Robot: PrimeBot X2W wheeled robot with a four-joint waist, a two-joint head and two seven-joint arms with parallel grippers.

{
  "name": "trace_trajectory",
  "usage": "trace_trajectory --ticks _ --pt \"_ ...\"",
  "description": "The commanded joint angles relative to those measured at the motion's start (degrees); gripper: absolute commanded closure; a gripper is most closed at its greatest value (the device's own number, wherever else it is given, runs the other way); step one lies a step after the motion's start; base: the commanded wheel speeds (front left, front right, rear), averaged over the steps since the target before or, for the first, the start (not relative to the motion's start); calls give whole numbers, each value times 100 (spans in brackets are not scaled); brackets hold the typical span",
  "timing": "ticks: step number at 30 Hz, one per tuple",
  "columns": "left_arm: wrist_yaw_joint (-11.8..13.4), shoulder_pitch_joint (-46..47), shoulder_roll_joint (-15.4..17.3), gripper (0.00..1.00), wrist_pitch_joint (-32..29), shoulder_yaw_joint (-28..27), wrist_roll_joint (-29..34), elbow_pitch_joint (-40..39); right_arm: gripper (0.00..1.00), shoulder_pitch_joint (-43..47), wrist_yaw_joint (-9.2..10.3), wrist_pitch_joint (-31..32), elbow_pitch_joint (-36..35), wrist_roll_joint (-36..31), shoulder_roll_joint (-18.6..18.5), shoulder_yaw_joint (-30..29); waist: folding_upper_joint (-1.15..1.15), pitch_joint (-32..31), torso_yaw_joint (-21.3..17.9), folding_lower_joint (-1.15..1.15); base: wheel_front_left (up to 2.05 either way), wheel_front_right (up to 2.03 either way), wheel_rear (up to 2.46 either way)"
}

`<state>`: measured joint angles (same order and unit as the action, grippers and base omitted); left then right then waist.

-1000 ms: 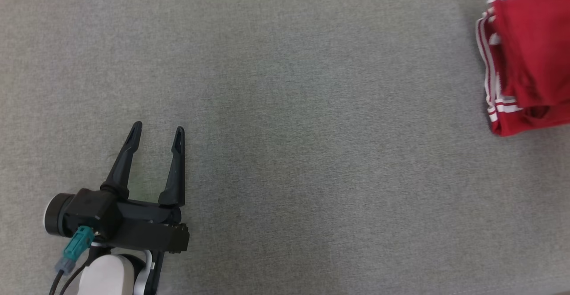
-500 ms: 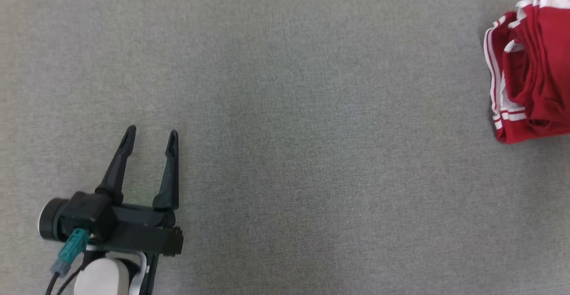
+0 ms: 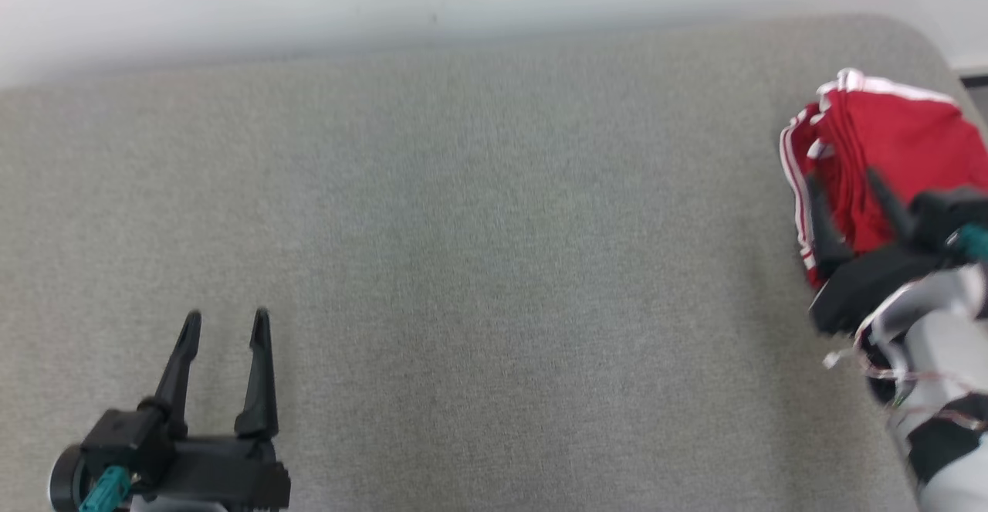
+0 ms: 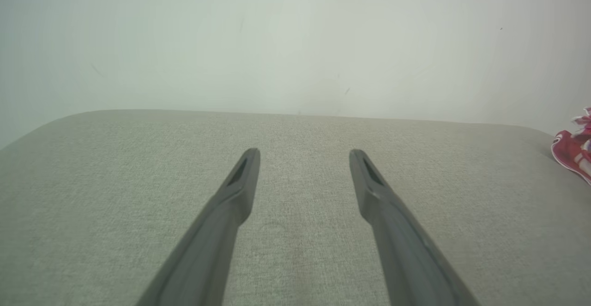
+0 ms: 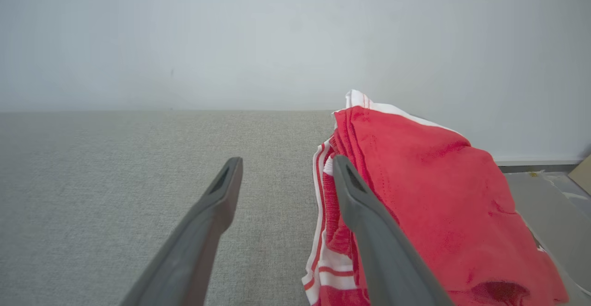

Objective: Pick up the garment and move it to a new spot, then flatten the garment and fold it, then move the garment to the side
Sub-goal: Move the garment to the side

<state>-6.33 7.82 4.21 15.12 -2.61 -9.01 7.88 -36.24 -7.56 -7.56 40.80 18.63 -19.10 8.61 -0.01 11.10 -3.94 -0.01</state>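
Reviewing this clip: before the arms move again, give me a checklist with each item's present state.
1. Right gripper open, gripping nothing: ok.
2. Right gripper clear of the garment: cannot tell; one finger overlaps its striped edge in the right wrist view.
3. Garment folded into a compact stack: ok.
4. Garment at the right side of the table: ok.
5. Garment wholly on the table: cannot tell; the right arm hides its near corner in the head view.
6. Left gripper open, over bare table, apart from the garment: ok.
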Motion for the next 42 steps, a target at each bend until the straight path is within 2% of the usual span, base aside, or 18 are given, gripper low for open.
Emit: trace_trajectory --ticks 1,6,13,25,42 --pt "20 -87 -1 0 -4 -30 22 36 0 118 18 -15 -61 94 -20 57 1 -382 31 1 0 0 0" --pt "61 -315 20 0 -4 -219 56 268 0 671 17 -243 -568 673 -26 585 1 -761 80 1 0 0 0" --pt "84 -547 -4 0 -4 -362 54 495 0 1333 17 -473 -999 957 -5 913 1 -1135 132 1 0 0 0" --pt "93 -794 -84 0 -4 -395 35 612 0 2142 17 -664 -1119 819 259 750 1 -1323 151 1 0 0 0" --pt "74 -896 -123 0 -4 -420 14 622 0 2349 17 -620 -1229 570 416 364 1 -1403 159 1 0 0 0"
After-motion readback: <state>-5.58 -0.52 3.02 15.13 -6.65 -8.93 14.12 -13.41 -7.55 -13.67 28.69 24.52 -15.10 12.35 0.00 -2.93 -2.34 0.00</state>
